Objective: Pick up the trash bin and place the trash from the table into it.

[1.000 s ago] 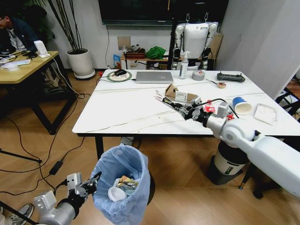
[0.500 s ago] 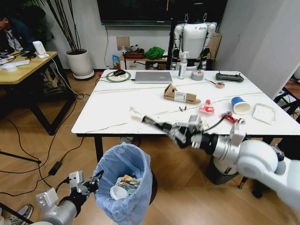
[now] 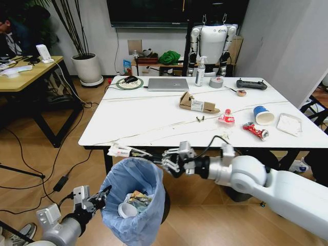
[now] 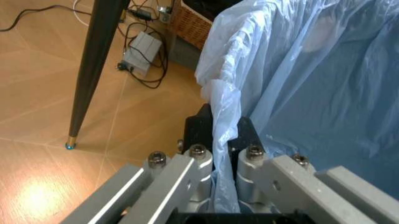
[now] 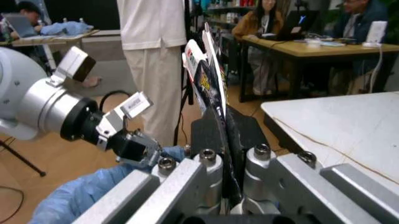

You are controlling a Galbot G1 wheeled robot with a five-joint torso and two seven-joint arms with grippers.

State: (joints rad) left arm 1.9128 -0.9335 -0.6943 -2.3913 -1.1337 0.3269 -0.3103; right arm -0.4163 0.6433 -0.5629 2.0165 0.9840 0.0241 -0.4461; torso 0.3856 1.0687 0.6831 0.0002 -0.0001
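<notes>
Right gripper (image 3: 165, 160), centre of the head view, is clamped on a flat wrapper (image 3: 123, 151); since half a second ago it has swung off the table (image 3: 128, 120) edge and now sits below the front rim, with the wrapper sticking out left over the bin (image 3: 134, 202) mouth. Right wrist view: fingers (image 5: 206, 175) closed tight on the wrapper (image 5: 209, 79), which stands up between them, bin bag (image 5: 81, 196) below. A second ago this gripper was over the tabletop near the box.

Left gripper (image 3: 97, 201), lower left of the head view, pinches the blue bag at the bin rim, same as before; left wrist view shows fingers (image 4: 196, 140) shut on a fold of bag (image 4: 224, 121). Bin stays at bottom centre, in front of the table.

Counts: one bin, holding a white cup (image 3: 125, 210) and some wrappers (image 3: 137, 199). On the table, right half: one torn box (image 3: 196, 103), one blue cup (image 3: 264, 115), one crushed plastic bottle with a red cap (image 3: 225, 118), one crushed red can (image 3: 255, 130), one white flat packet (image 3: 290, 124), two tiny dark bits (image 3: 200, 119). Far edge: one laptop (image 3: 168, 84), one tape roll (image 3: 217, 82).
</notes>
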